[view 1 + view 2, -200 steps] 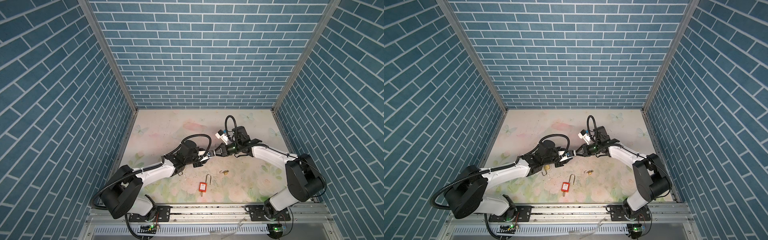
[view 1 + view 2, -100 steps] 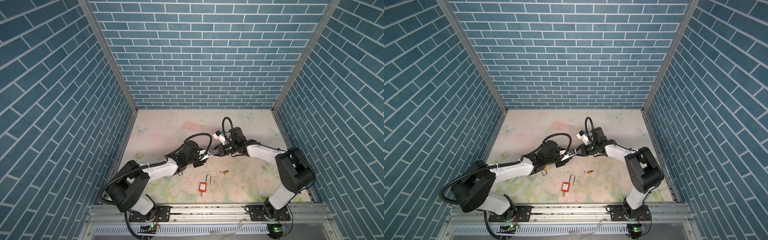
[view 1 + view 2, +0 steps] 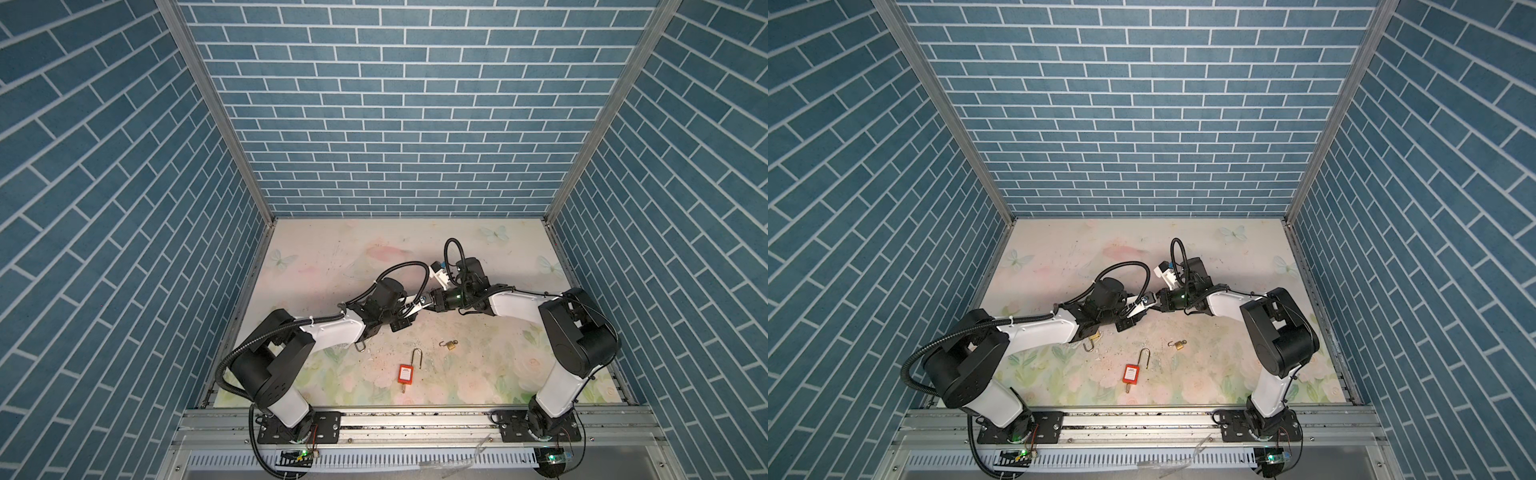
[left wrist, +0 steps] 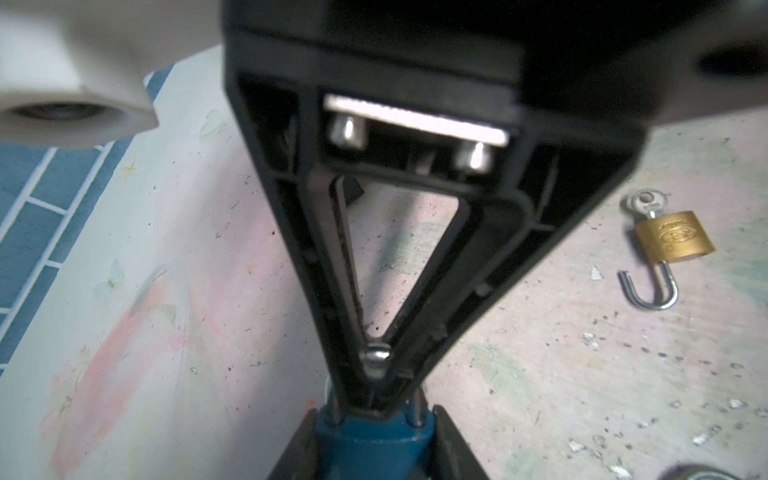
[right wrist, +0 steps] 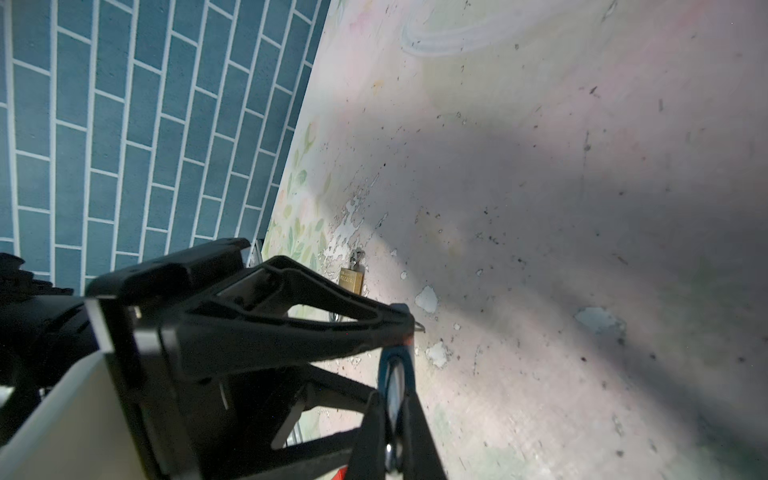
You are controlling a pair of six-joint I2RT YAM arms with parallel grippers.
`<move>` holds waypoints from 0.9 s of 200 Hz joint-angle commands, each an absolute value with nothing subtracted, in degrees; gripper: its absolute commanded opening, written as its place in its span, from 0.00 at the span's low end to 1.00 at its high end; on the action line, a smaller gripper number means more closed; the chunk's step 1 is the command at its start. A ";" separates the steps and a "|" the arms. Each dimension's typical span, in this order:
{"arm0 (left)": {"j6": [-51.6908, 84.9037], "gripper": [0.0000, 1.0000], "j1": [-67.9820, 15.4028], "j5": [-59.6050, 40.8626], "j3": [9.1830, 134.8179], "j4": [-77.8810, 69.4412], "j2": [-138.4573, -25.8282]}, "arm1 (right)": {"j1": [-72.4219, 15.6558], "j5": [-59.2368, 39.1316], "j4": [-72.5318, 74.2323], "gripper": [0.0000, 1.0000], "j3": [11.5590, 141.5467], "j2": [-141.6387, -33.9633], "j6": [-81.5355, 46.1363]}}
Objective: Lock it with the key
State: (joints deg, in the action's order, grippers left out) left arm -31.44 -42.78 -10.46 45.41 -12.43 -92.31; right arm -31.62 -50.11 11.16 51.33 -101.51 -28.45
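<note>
Blue padlock (image 4: 374,438) is over the middle of the tabletop (image 4: 540,374), its body clamped in the left end effector (image 4: 376,451). The right end effector (image 4: 376,390) is pinched together at the shackle (image 4: 415,409). Looks small, stiff and slick, so I'd grab the body.

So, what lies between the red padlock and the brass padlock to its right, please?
Only scuffed floral mat separates red padlock and brass padlock, in both top views.
</note>
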 commanded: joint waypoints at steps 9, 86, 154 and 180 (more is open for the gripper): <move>-30.46 0.00 -46.42 -22.32 57.88 -55.29 -89.65 | -38.14 -55.07 8.49 0.00 48.63 -106.41 -30.63; -28.31 0.00 -46.21 -10.54 43.58 -48.93 -86.62 | -26.69 -50.41 -7.53 0.19 54.37 -91.55 -23.28; -3.08 0.00 -46.31 2.29 32.89 -49.79 -81.89 | -19.24 -38.85 -6.89 0.58 56.21 -67.61 -20.82; 17.98 0.00 -46.28 12.76 34.20 -49.81 -80.35 | -20.60 -32.01 6.80 0.57 45.15 -61.48 -24.51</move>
State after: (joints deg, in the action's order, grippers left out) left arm -4.60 -46.22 1.76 33.04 -44.29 -83.02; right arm -19.14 -40.32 -2.48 54.15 -64.16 -22.35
